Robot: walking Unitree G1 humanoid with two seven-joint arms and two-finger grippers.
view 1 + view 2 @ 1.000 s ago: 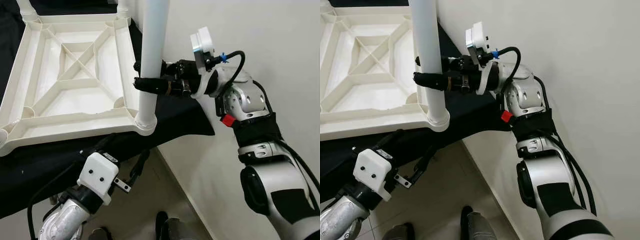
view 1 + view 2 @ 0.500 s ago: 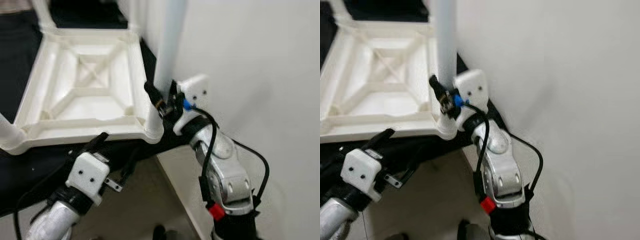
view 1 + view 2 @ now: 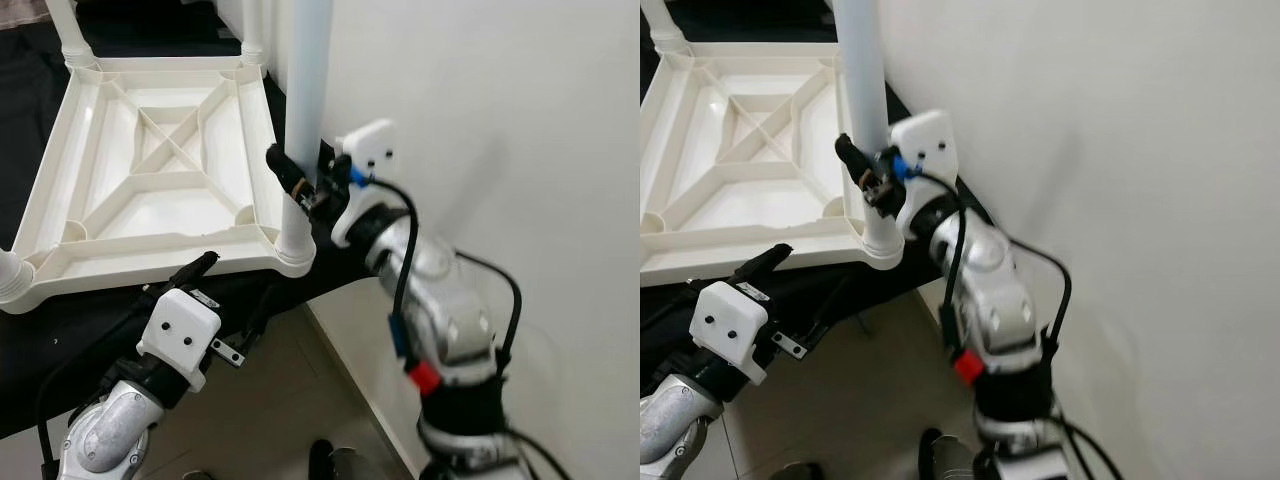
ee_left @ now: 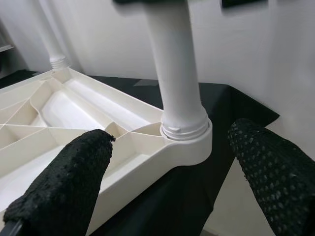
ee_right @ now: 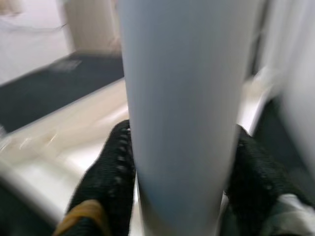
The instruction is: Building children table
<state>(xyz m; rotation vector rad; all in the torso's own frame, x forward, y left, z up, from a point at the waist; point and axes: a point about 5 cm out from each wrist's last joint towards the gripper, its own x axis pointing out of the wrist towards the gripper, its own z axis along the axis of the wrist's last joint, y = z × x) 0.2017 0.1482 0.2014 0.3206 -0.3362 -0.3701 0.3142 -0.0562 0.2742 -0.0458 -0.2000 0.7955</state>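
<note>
I've got the white plastic tabletop (image 3: 150,180) lying upside down on a black cloth (image 3: 60,330), ribs up, beside the wall (image 3: 520,150). The near corner leg (image 3: 303,90) stands upright in its corner socket (image 4: 187,135). My right gripper (image 3: 297,188) is pinching that leg well up, a good way above the socket, one finger on each side. My left gripper (image 4: 172,182) hovers below the table edge with fingers spread wide, holding nothing, aimed at the same corner. I judge the leg a light, stiff, hollow tube, smooth and a bit slippery, so twist or press without levering it. The tabletop looks rigid but light and may slide on the cloth.
</note>
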